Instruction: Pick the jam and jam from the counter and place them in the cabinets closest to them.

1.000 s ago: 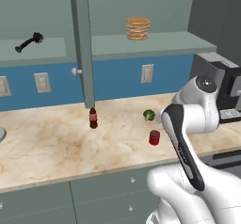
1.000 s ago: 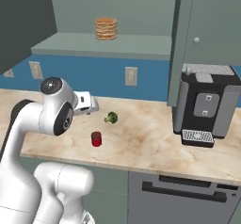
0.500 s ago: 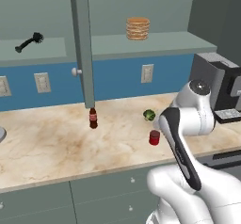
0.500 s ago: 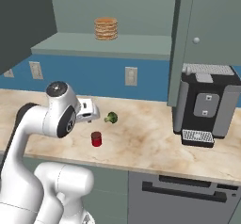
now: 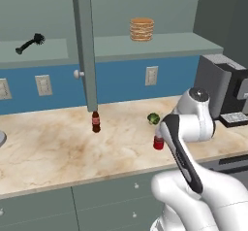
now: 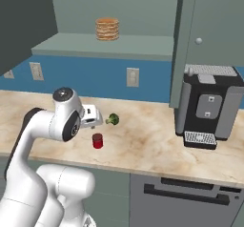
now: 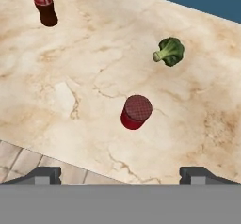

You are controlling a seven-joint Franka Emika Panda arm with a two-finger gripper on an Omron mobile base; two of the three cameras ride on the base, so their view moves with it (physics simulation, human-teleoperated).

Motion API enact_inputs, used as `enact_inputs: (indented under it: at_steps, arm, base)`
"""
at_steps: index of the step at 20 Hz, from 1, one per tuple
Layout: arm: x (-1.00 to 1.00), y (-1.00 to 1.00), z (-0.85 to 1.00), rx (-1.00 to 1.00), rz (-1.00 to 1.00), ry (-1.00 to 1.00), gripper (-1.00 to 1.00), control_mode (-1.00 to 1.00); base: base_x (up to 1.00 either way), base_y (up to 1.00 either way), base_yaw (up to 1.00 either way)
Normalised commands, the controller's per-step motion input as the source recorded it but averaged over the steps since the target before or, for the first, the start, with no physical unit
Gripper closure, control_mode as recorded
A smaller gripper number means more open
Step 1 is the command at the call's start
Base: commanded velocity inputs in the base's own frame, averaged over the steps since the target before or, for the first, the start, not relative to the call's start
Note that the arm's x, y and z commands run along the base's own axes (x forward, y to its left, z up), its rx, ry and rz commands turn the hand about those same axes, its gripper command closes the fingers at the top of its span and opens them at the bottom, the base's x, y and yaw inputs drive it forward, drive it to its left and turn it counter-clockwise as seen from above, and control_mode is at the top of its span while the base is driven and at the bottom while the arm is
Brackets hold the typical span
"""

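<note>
Right base view: arm [image 6: 64, 118] shifted right.

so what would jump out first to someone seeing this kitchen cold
Probably the white robot arm leaning over the marbled counter, with the small dark red jam jar standing just below its open jaws. Next come the green leafy ball beside the jar and the stack of pancakes on the open cabinet shelf above.

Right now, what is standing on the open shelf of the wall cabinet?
On the shelf stands a stack of tan round discs, like pancakes. A black brush lies on the left shelf section. The open door hides part of the shelf behind it.
</note>
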Motion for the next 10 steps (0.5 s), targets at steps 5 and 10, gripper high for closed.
enact_inputs:
  at_steps: [5, 10]
  arm:
    - [0.26, 0.00, -0.26, 0.00, 0.00, 0.02, -1.00, -1.00]
    - [0.26, 0.00, -0.28, -0.02, 0.00, 0.00, -1.00, -1.00]
  base:
    - [0.00, 0.00, 0.00]
    - [0.00, 0.00, 0.00]
